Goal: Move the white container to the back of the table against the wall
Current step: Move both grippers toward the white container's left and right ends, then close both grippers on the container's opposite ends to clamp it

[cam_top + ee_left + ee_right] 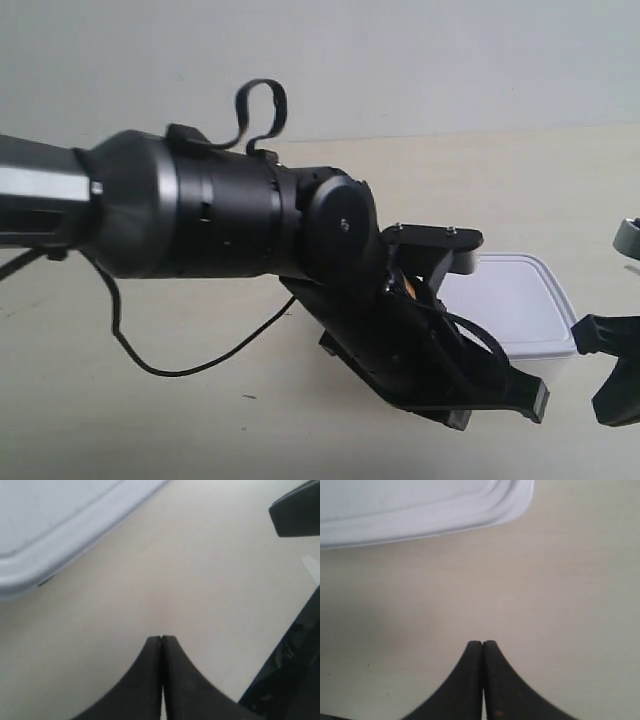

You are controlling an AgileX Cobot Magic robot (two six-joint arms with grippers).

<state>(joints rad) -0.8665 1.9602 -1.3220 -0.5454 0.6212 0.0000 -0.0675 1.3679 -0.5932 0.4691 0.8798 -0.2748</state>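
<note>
The white container [522,300] sits on the pale table [150,420], well short of the plain wall [400,60]. My left gripper [161,638] is shut with nothing in it, hovering over bare table beside a rounded edge of the white container [50,525]. My right gripper [483,643] is also shut and empty, a short way off a corner of the white container [410,505]. In the exterior view, the arm at the view's left hides part of the box, with its gripper [532,400] in front of it. The other arm's gripper [612,375] stands at the right edge.
A thin black cable [180,365] loops over the table below the big arm. A grey round part [630,238] shows at the right edge. The other arm's dark finger [296,511] and body [290,680] appear in the left wrist view.
</note>
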